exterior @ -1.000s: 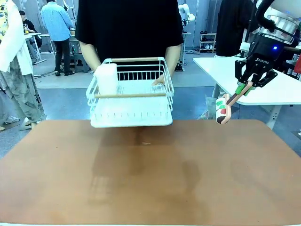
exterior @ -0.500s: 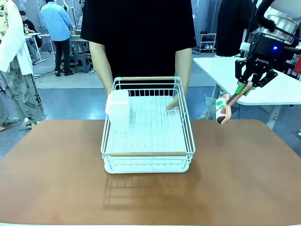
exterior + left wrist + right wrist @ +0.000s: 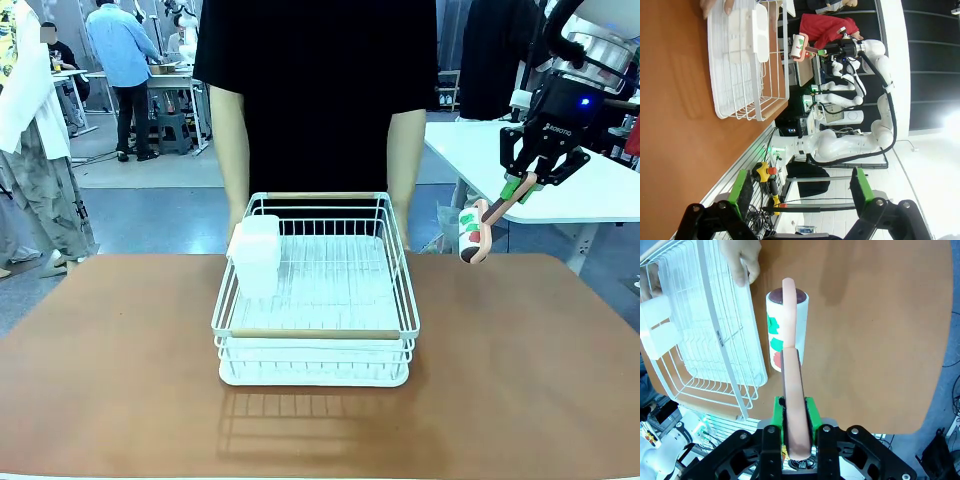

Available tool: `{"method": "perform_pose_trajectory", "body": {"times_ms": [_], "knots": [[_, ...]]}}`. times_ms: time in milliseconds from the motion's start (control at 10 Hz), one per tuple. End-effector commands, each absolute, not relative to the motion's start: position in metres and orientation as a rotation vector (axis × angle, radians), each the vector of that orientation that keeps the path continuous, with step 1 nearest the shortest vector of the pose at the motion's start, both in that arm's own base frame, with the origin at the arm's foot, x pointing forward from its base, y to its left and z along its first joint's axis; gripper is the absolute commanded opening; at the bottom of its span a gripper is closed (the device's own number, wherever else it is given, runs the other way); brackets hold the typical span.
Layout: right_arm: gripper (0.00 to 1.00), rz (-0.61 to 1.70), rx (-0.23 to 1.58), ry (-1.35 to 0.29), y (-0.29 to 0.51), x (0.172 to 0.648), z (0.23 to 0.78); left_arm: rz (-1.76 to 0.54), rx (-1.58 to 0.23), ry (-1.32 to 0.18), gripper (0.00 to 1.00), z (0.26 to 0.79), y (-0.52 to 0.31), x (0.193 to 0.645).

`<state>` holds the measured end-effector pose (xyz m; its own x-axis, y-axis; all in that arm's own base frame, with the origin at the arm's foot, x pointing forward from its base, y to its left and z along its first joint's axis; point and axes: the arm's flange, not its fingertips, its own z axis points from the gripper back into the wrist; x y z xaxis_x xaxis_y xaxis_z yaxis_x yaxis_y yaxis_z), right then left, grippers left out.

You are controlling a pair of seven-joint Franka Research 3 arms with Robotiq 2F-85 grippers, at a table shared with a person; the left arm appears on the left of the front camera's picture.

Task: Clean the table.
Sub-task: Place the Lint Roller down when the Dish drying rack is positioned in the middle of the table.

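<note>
The reddish-brown table (image 3: 120, 380) carries a white wire dish rack (image 3: 315, 333) at its middle, with a white box (image 3: 255, 255) hung on the rack's left side. A person in black stands behind it, hands (image 3: 742, 257) at the rack's far rim. My right gripper (image 3: 527, 183) hangs above the table's far right corner, shut on the pink handle of a lint roller (image 3: 473, 235), whose roll points down toward the table (image 3: 865, 330). In the right wrist view the lint roller (image 3: 785, 325) lies just beside the rack (image 3: 715, 340). My left gripper (image 3: 801, 185) is open and holds nothing, off the table's edge (image 3: 670, 125).
A white-topped table (image 3: 600, 190) stands at the back right, under my right arm. Other people stand far off at the back left. Bare tabletop lies left, right and in front of the rack.
The person has brought the rack down from the air onto the table and set it at the middle. My right gripper and the lint roller have not moved.
</note>
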<state>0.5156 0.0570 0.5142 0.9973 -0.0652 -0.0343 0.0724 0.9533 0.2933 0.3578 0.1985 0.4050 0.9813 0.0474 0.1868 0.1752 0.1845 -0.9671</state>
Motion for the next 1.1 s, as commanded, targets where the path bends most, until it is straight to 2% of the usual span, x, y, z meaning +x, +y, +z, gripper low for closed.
{"method": "perform_pose_trajectory", "body": {"times_ms": [0,1000], "knots": [[0.22,-0.058,0.321,0.018,0.0577,0.5149,0.5154,-0.093,-1.387,-0.193,1.00,0.4057,0.2005,0.3559],[0.22,-0.058,0.321,0.018,0.0577,0.5149,0.5154,-0.093,-1.387,-0.193,1.00,0.4057,0.2005,0.3559]]}}
